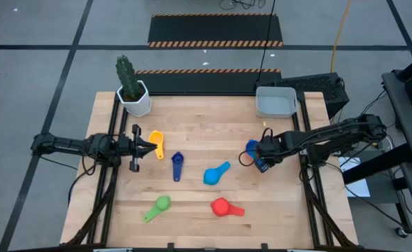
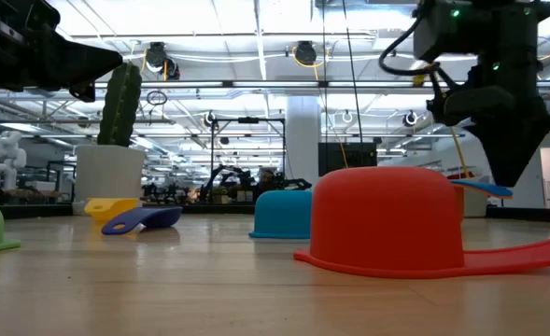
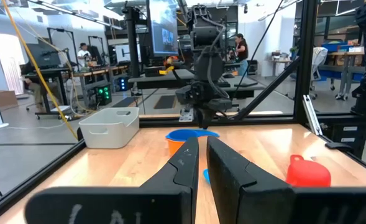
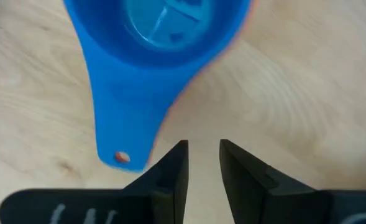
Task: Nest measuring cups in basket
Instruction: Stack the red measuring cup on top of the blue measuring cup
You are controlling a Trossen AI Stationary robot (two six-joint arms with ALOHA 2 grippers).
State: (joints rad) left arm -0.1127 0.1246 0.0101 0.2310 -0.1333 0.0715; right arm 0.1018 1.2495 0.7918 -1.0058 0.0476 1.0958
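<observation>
A blue measuring cup (image 4: pixel 158 28) sits nested in an orange cup (image 3: pixel 175 144) on the table's right part, mouth up, its handle (image 4: pixel 117 134) lying flat. My right gripper (image 4: pixel 201 152) points down just beside that handle's end, its fingers a narrow gap apart with only bare wood between them. At the table's left, my left gripper (image 1: pixel 147 147) waits level and shut. The yellow (image 1: pixel 157 143), dark blue (image 1: pixel 178 166), light blue (image 1: pixel 217 173), green (image 1: pixel 158 208) and red (image 1: pixel 226 207) cups lie spread over the middle. The grey basket (image 1: pixel 275 102) stands at the far right.
A white pot with a cactus (image 1: pixel 133 94) stands at the far left corner. Bare wood lies between the nested cups and the basket. In the low view the red cup (image 2: pixel 387 219) lies mouth down close to the near edge.
</observation>
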